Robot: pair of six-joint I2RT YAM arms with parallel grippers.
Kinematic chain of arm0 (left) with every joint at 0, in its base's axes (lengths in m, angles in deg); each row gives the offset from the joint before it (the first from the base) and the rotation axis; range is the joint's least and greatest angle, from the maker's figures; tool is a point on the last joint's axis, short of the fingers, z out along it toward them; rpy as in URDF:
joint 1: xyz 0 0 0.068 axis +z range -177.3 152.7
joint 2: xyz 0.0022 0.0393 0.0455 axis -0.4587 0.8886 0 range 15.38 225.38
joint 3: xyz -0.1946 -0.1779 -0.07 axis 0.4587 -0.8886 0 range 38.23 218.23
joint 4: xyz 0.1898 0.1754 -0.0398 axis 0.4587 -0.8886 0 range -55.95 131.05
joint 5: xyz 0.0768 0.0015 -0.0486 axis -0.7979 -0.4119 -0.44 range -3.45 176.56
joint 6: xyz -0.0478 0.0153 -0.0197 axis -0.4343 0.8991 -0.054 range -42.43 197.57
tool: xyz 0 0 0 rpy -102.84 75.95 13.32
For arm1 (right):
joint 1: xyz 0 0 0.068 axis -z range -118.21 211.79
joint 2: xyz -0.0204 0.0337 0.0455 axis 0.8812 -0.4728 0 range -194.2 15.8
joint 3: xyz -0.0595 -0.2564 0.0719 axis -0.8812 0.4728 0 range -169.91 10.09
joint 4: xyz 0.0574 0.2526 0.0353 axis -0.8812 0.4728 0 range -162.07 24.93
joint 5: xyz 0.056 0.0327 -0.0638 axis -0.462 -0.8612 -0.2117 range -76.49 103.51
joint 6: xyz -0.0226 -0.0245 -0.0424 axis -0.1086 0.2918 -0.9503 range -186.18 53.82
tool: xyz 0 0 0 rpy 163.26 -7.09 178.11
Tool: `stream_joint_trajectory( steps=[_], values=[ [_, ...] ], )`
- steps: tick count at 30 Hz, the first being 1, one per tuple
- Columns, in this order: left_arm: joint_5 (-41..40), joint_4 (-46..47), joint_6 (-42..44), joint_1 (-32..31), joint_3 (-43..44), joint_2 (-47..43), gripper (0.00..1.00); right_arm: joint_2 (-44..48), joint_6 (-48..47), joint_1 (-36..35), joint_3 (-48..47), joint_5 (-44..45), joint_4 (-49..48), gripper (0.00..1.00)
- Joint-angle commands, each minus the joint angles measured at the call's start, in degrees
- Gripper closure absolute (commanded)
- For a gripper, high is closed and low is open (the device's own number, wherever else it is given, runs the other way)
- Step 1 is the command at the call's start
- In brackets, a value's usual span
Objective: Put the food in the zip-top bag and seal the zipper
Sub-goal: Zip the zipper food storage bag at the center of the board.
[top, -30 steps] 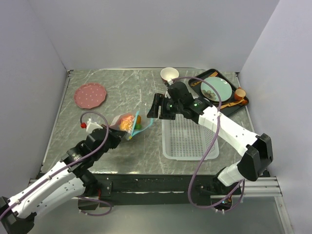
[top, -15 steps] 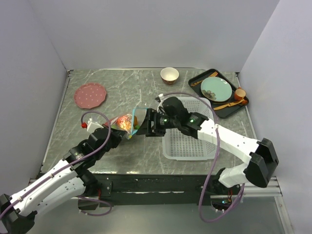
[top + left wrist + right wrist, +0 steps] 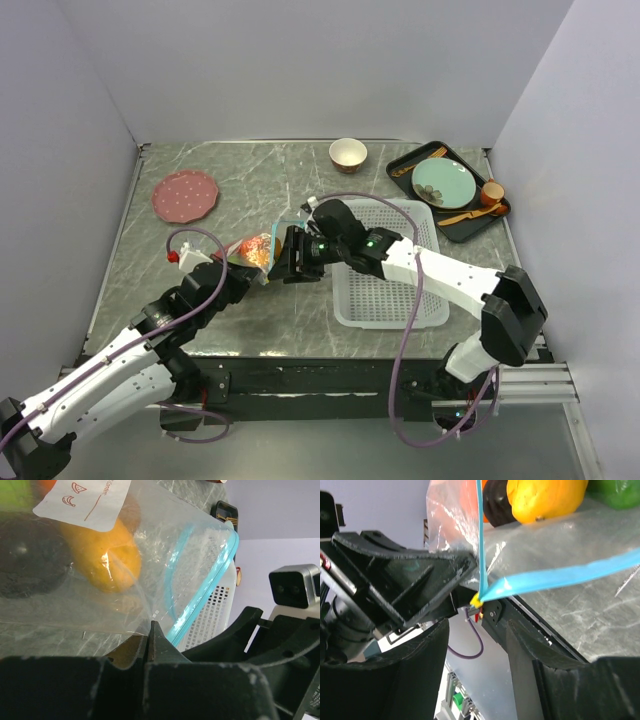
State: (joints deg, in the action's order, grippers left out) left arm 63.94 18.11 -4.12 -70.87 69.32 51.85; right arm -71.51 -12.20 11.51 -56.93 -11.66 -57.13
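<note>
Left of the basket [image 3: 390, 300], my left gripper [image 3: 151, 634] pinches the bag [image 3: 258, 250], while my right gripper [image 3: 477, 622] stands slightly open around its zipper [image 3: 570, 572].

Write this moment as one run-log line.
left hand: shut on zip-top bag | right hand: open at zipper end | food: in bag | zipper: not sealed

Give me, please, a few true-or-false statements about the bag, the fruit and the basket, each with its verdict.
The clear soft plastic zip-top bag holds an orange round fruit. True.
The white rectangular mesh basket is full of fruit. False: no fruit shows in it.
The narrow teal-blue zipper strip is sealed along its length. False: its two sides run apart, so the mouth is open.
The left gripper pinches the bag's edge. True.
</note>
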Motion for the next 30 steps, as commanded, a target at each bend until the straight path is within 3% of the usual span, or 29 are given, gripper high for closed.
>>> stream_joint_trajectory(
  steps=[1,7,30],
  values=[
    [-0.5,3.0,1.0,0.3,-0.7,-0.7,0.99,-1.5,0.4,-0.4,-3.6,-0.8,-2.7,0.44],
    [-0.5,3.3,0.8,0.3,-1.3,-1.0,0.99,-3.1,0.1,-0.6,-5.0,-0.1,-1.2,0.52],
    [0.3,4.1,0.7,0.2,-1.5,-1.0,0.99,-5.8,-1.3,-2.6,-8.0,4.7,3.9,0.62]
  ],
)
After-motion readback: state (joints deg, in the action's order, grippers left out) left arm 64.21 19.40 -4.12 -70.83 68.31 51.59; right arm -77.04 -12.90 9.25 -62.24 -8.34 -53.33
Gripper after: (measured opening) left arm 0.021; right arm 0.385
